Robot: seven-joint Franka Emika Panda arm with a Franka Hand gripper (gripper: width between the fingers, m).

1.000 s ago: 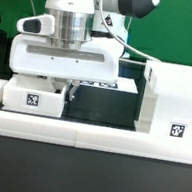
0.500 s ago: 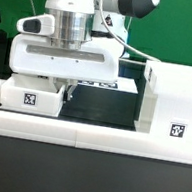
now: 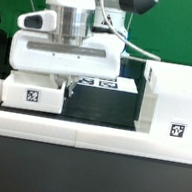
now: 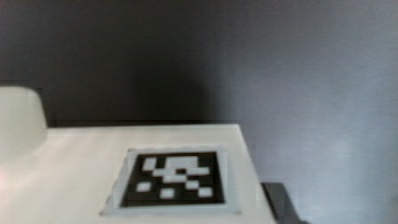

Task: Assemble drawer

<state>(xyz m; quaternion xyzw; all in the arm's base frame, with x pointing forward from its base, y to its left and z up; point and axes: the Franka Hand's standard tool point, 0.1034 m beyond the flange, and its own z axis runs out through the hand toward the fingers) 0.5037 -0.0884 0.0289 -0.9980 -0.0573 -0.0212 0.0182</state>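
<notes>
My gripper hangs low at the exterior view's left, just behind a small white tray with a tag on its front, and is shut on that tray, holding it slightly raised. In the wrist view the tray's white tagged face fills the lower part, with one dark finger against its edge; the other finger is hidden. A flat white sheet with tags on top lies behind the gripper. The tall cabinet shell stands at the exterior view's right.
A long low white border wall runs along the front, with a dark floor between the small tray and the shell. Cables trail behind the arm. A pale rounded object shows at the wrist view's edge.
The hand and the small tray have risen slightly together. The flat sheet's tags show more.
</notes>
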